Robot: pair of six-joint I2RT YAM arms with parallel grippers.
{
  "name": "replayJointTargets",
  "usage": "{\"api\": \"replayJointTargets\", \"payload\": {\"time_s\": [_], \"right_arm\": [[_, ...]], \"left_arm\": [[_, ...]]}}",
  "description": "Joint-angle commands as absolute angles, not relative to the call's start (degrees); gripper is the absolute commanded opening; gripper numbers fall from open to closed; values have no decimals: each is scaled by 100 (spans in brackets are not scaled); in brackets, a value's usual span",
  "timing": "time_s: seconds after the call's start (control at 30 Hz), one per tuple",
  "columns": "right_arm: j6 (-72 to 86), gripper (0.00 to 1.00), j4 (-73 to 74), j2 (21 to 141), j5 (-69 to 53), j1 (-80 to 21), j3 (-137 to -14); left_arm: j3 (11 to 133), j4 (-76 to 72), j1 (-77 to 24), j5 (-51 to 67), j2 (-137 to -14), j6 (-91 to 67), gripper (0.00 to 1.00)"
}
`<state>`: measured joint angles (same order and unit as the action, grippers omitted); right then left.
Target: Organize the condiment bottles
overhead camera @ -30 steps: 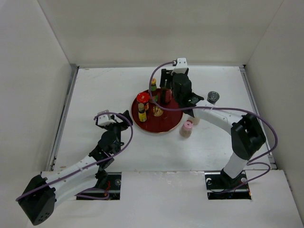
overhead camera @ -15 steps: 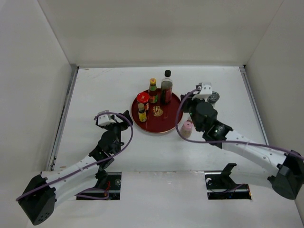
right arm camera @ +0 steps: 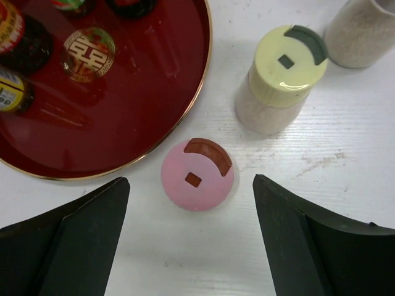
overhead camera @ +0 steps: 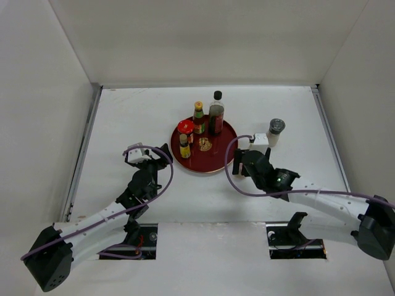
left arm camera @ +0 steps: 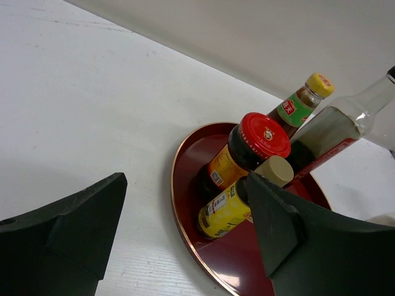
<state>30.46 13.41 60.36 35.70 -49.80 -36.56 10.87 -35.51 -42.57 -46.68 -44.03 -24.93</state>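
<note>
Pink-lidded shaker (right arm camera: 197, 174), brown arc flap, beside tray (right arm camera: 154, 92).

Robot lab, test cell. White panel walls (overhead camera: 55, 92) boxing in white surface (overhead camera: 123, 111); left arm (overhead camera: 102, 217) and right arm (overhead camera: 327, 200) bolted at near edge, purple cables (overhead camera: 171, 173) trailing. Plain, evenly lit.

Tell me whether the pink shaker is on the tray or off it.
Off. The pink shaker stands upright on the table, just outside the gold rim of the tray.
</note>
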Motion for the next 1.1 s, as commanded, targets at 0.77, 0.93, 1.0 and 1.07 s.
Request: {"api": "replayJointTargets", "payload": {"time_s": [0.77, 0.93, 1.0, 1.07], "right_arm": [[2145, 44, 187, 7011, 3429, -5084, -5079], [1881, 45, -860, 8312, 3199, -5111, -5694], [1793, 45, -1115, 8795, 3164, -5111, -5966], [1732, 46, -1300, 9226, 3103, -5111, -6213]], "left_arm": [[1099, -3850, -4276, -4605, -4421, -2566, 78], [1072, -3858, -4294, -4605, -4359, -2558, 78], [1072, -3832, -4267, -4597, -4377, -2566, 78], [1072, -3858, -4319, -4597, -4333, -2566, 78]]}}
